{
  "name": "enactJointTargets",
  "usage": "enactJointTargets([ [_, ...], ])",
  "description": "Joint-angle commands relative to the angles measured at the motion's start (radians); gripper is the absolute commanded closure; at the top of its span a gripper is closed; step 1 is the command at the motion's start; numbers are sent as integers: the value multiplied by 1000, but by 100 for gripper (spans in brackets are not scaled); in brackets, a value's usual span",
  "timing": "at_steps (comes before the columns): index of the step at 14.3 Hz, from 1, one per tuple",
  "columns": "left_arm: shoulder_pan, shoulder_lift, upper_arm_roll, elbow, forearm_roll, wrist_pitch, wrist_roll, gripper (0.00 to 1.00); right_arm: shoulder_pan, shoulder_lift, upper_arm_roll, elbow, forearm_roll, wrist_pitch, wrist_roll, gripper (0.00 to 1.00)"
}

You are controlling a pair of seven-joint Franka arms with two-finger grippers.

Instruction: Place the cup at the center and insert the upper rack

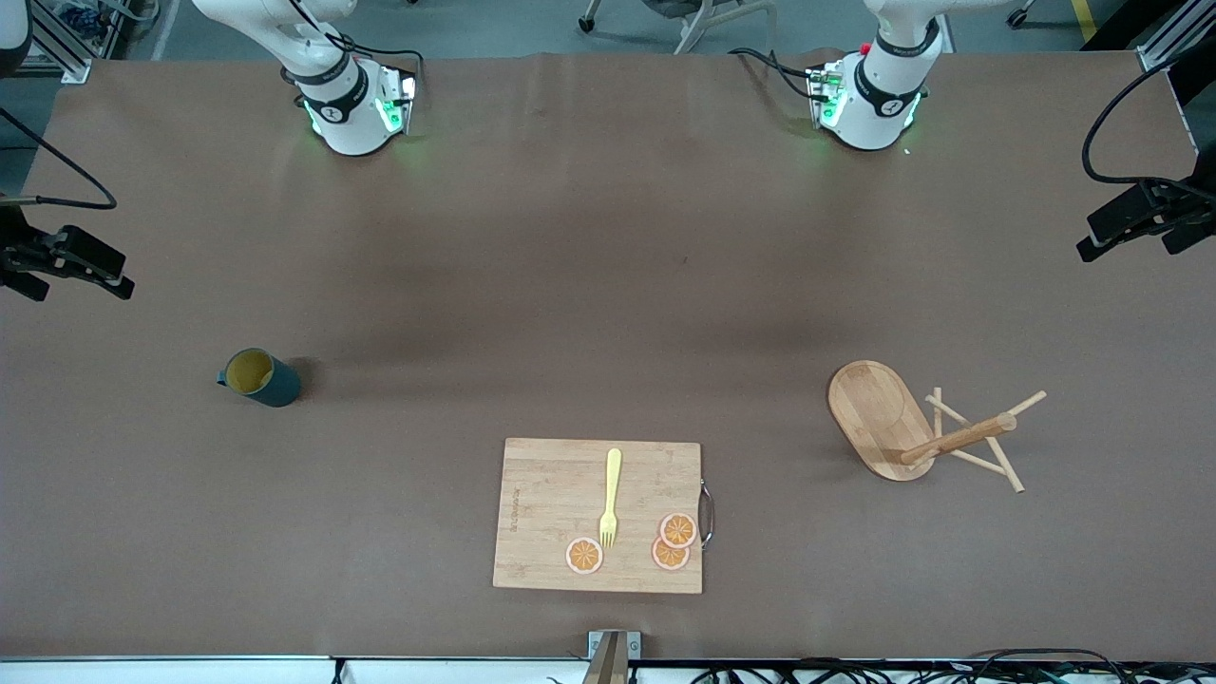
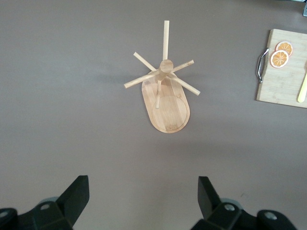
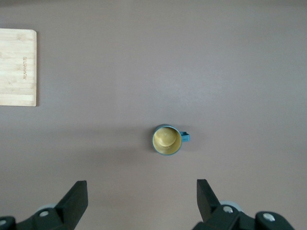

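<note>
Nearest the camera, a cutting board (image 1: 598,515) is seen; the cup (image 1: 258,377) stands upright mid-left beneath the wide right end effector (image 3: 141,201), the upper rack (image 1: 926,427) upright mid-right under the wide left end effector (image 2: 143,199).

Bare worktop (image 1: 608,285) surrounds the cup (image 1: 259,377), which stands alone toward the right arm's end; open pincer fingers (image 3: 76,201) hang above it with nothing between. The upper rack (image 1: 912,427) stands alone toward the left arm's end, its pegs (image 2: 165,38) jutting outward. Between them, nearer the front camera, lies a cutting board (image 1: 551,513) carrying a fork (image 1: 611,496) and orange slices (image 1: 673,541).
</note>
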Motion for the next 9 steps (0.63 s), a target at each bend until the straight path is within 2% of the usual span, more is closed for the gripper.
enactJointTargets([
  [1, 1, -10, -1, 6, 3, 0, -4, 0, -1, -22, 2, -16, -5, -4, -1, 0],
  [9, -2, -6, -4, 5, 10, 1, -5, 0, -5, -23, 0, -20, -8, -30, -1, 0],
])
